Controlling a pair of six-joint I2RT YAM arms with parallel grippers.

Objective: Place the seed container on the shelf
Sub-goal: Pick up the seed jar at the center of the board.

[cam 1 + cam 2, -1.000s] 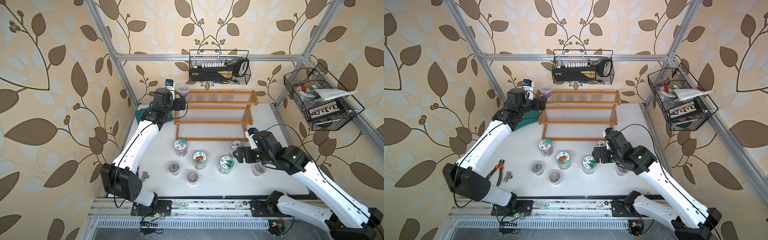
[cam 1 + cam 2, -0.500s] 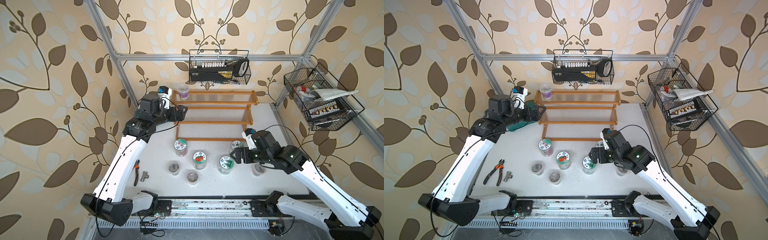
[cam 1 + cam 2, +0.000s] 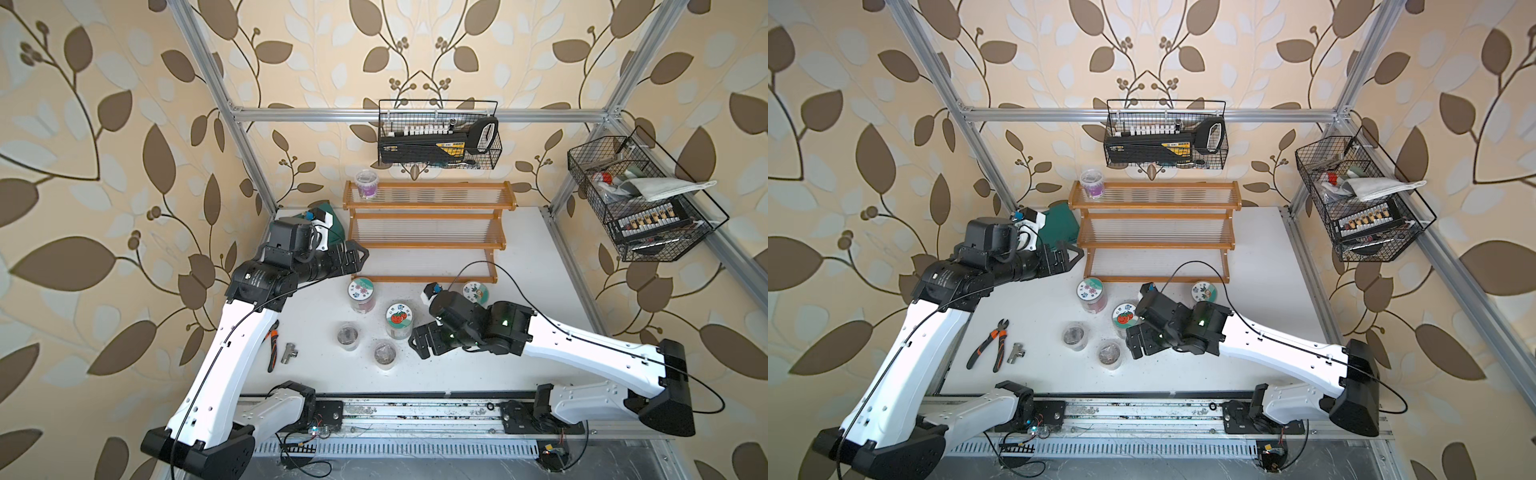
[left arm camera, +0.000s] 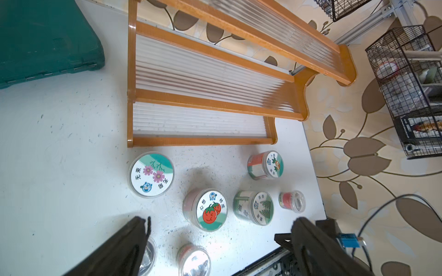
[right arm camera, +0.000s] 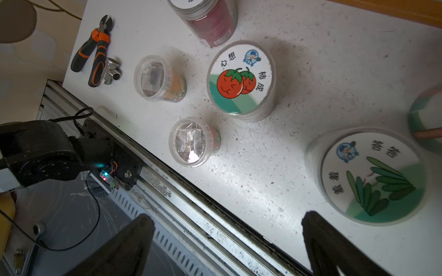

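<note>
Now the left claw (image 3: 359,261) hangs spread, empty, beside the shelf (image 3: 432,206), whose top tier holds one tub (image 3: 366,185). The right claw (image 3: 417,347), also spread, hangs to one side of the grass-lid tub (image 5: 373,176) on the counter (image 3: 532,249).

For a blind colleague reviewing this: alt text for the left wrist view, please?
An orange-brown three-tier wooden shelf stands on a white table, round seed containers with flower, tomato and grass lids before it. The open, empty left tool frames the foreground; a green case lies beside the shelf.
</note>
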